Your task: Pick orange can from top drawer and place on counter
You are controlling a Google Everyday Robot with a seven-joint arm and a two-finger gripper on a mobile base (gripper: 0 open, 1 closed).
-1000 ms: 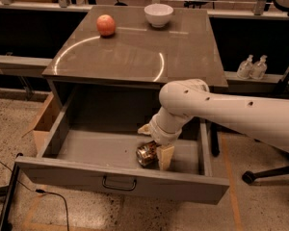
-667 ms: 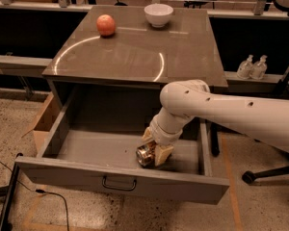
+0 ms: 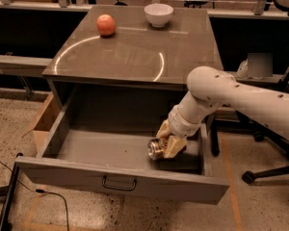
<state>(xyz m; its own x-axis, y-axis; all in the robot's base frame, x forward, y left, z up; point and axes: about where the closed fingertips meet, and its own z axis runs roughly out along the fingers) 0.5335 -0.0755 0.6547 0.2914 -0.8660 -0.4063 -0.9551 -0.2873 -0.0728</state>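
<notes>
The can (image 3: 155,148) is lying on its side low in the right part of the open drawer (image 3: 120,178), its long axis running roughly left to right and one silver end facing left. The gripper (image 3: 166,144) is sitting right over it: one tan finger is pressing along the can's near-right flank and the other is showing behind its top, so the jaws are pinching the can across its body, not its ends. The counter (image 3: 135,52) is lying above and behind the can, past the drawer's rear opening, so the coming move looks like a lift up and back over that front edge. The arm is reaching down from the right, elbow bent above the drawer's right wall, wrist angled down and leftward into the drawer. An apple (image 3: 106,25) and a bowl (image 3: 158,14) are sitting at the counter's far edge, well apart from the near half.
</notes>
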